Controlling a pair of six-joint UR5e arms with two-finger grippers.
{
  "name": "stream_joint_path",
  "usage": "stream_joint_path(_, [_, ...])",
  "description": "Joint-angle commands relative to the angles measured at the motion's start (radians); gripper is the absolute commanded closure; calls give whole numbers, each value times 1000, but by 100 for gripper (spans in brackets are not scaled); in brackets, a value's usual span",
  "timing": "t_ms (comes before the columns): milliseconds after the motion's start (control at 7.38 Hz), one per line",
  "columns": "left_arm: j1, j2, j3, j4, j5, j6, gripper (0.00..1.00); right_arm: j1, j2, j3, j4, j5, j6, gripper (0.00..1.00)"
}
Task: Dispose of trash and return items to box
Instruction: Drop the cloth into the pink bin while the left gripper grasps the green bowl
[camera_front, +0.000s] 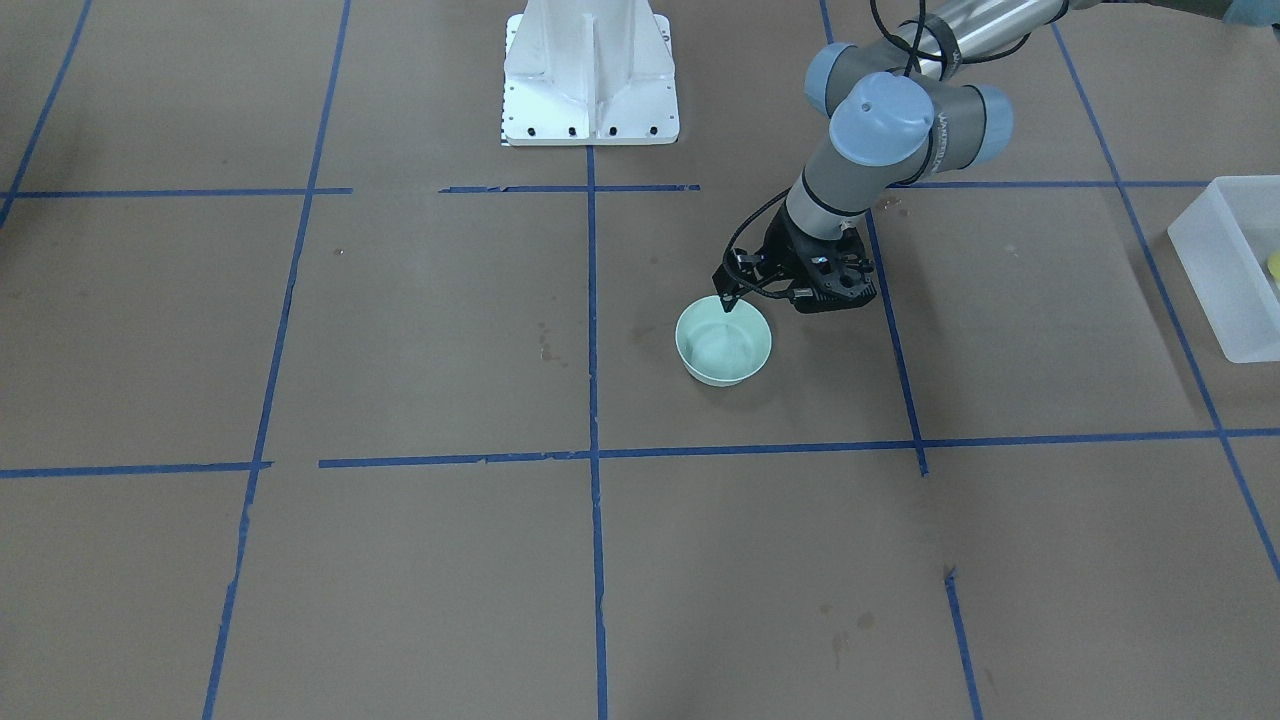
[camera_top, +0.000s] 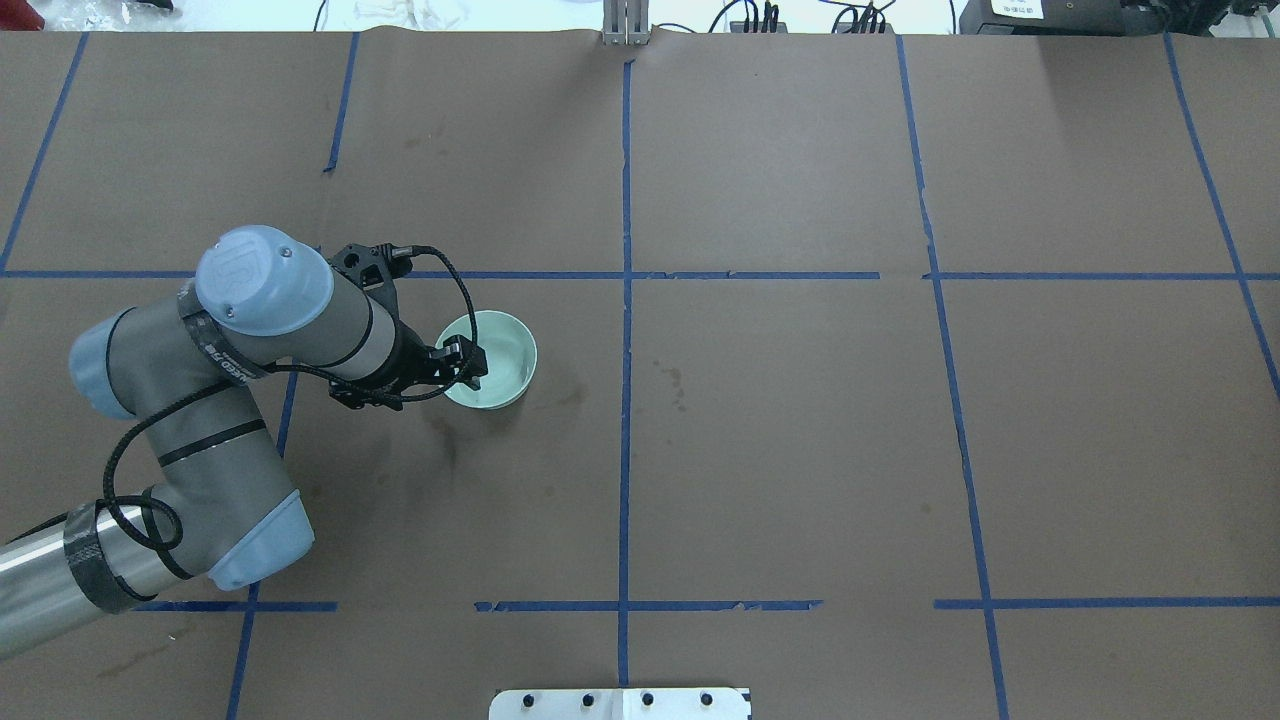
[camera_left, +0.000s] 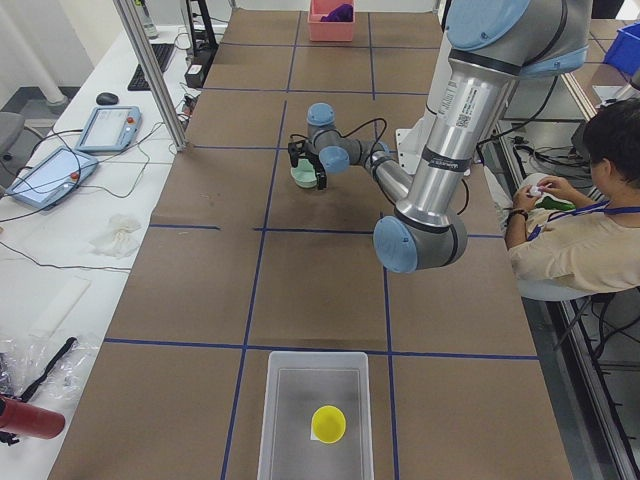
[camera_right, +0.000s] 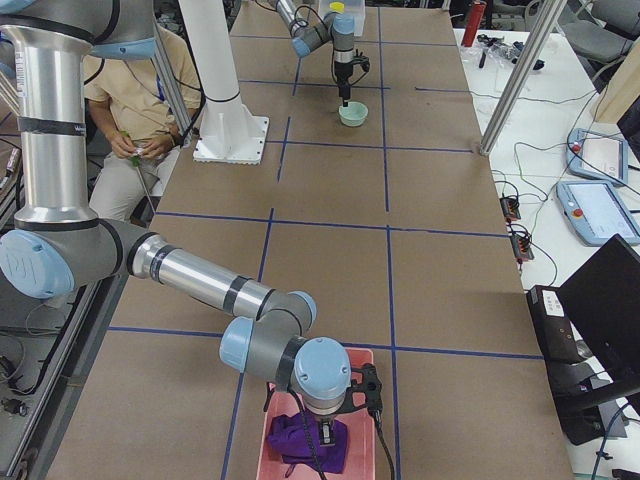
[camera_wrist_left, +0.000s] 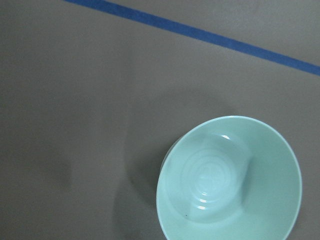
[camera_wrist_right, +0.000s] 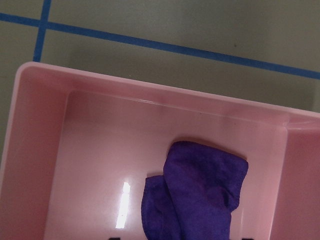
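The mint-green bowl stands upright and empty on the brown table; it also shows in the overhead view and the left wrist view. My left gripper is open just above the bowl's rim on the robot's left side and holds nothing. The yellow cup sits inside the translucent box at the table's left end; the box also shows in the front-facing view. My right gripper is open and empty over a pink bin at the table's right end.
The pink bin holds a purple cloth. The white robot base stands at the table's robot side. A seated person is beside the table. Blue tape lines cross the brown paper.
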Motion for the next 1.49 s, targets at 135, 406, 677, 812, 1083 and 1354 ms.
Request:
stream_joint_path(135, [26,-48,38,81,86,7,15,-6,-2,1,25,21,-2,0])
stream_joint_path(406, [26,-46,40,81,86,7,53,-6,-11,1,30,22,-4,0])
stream_joint_path(677, [26,-46,38,81,86,7,100,-6,-15,1,30,22,-5,0])
stream_joint_path(812, [26,-48,34,81,86,8,100,-6,-15,1,32,22,-5,0])
stream_joint_path(1083, [12,-39,-15,84,86,19,100,-6,-15,29,32,47,1,0])
stream_joint_path(1354, [-107,-28,-156,233,86,191,100,-15,-15,90,30,107,63,0])
